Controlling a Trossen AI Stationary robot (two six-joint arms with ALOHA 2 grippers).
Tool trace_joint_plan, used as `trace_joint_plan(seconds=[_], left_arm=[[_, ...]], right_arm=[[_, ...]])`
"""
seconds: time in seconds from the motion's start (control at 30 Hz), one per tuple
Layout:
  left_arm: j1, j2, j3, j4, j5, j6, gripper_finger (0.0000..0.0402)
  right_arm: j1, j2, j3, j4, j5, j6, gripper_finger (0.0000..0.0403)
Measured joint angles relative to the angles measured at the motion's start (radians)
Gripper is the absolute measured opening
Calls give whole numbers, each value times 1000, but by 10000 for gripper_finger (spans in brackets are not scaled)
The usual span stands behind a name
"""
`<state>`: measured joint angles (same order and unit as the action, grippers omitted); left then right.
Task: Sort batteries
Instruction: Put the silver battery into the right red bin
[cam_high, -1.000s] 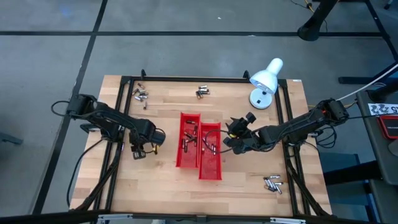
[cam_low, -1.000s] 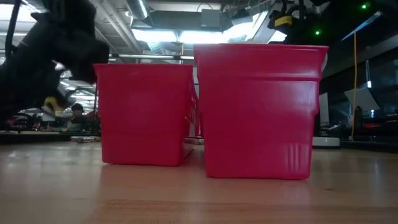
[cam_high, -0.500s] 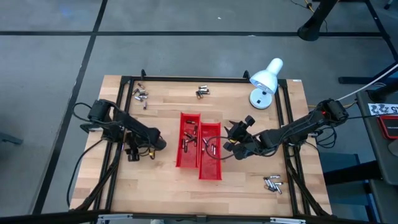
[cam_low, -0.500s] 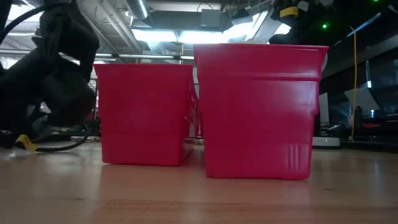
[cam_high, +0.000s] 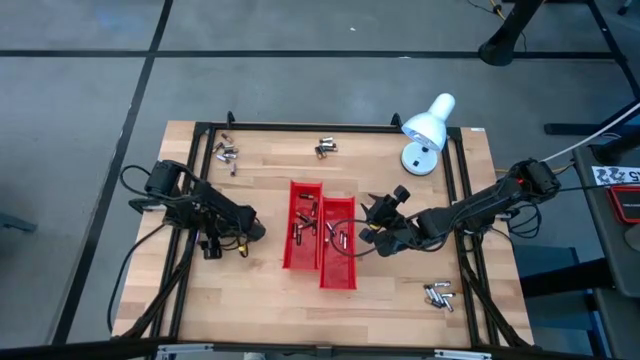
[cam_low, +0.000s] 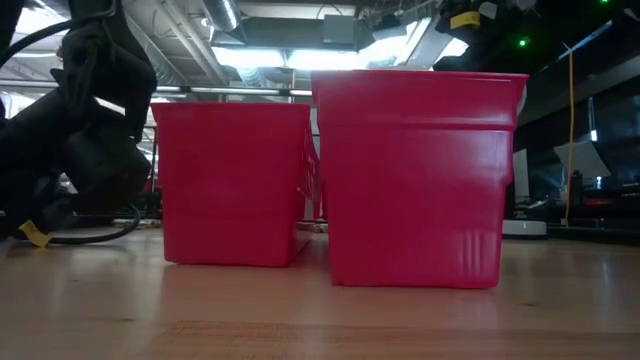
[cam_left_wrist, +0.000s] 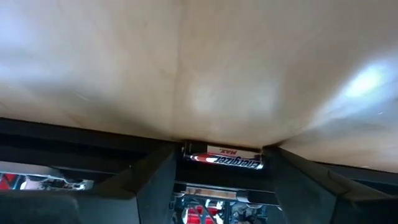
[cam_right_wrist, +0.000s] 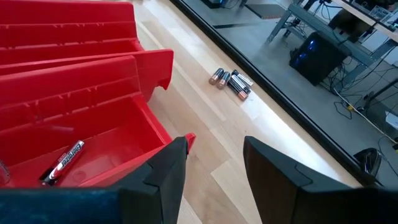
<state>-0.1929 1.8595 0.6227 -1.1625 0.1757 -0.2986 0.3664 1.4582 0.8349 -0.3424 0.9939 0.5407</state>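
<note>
Two red trays (cam_high: 303, 225) (cam_high: 338, 243) stand side by side mid-table, each with a few batteries inside (cam_high: 300, 232) (cam_right_wrist: 62, 162). My left gripper (cam_high: 213, 247) is low over the wood to the left of the trays, open. One battery (cam_left_wrist: 222, 157) lies on the table between its fingertips. My right gripper (cam_high: 368, 230) hovers open by the right tray's right wall, with nothing between its fingers (cam_right_wrist: 214, 162). In the low view the left arm (cam_low: 80, 140) is a dark mass left of the trays (cam_low: 235, 180). My left gripper (cam_left_wrist: 222, 152) slants down at the table with the battery lying crosswise between its two fingertips, one end (cam_left_wrist: 186, 155) toward each finger. I cannot tell whether the fingers touch it. The battery lies flat on the wood.
Loose batteries lie in groups at the far left (cam_high: 227, 153), the far middle (cam_high: 326, 148) and the near right (cam_high: 438, 295). A white desk lamp (cam_high: 428, 130) stands at the far right. A black frame (cam_high: 300, 127) runs around the table.
My left gripper has sunk toward the table and drawn a little toward the table's left edge, its arm folding lower; in the low view the dark arm has dropped beside the left tray.
</note>
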Motion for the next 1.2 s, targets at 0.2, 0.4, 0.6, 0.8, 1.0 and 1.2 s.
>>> trace_joint_plan(seconds=[0.2, 0.4, 0.6, 0.8, 1.0, 1.2], left_arm=[[-37, 21, 5, -5, -5, 45, 241], [-81, 26, 9, -15, 18, 129, 239], [-86, 27, 10, -10, 28, 140, 200], [-71, 27, 11, -11, 21, 123, 182], [-63, 8, 62, -52, -19, 111, 176], [-45, -139, 108, -93, -71, 43, 184]], right_arm=[[0, 0, 0, 0, 0, -8, 163], [0, 0, 0, 0, 0, -19, 163], [0, 0, 0, 0, 0, -22, 163], [0, 0, 0, 0, -4, -22, 163], [1, 0, 0, 0, -19, -23, 163], [1, 0, 0, 1, -19, -23, 163]])
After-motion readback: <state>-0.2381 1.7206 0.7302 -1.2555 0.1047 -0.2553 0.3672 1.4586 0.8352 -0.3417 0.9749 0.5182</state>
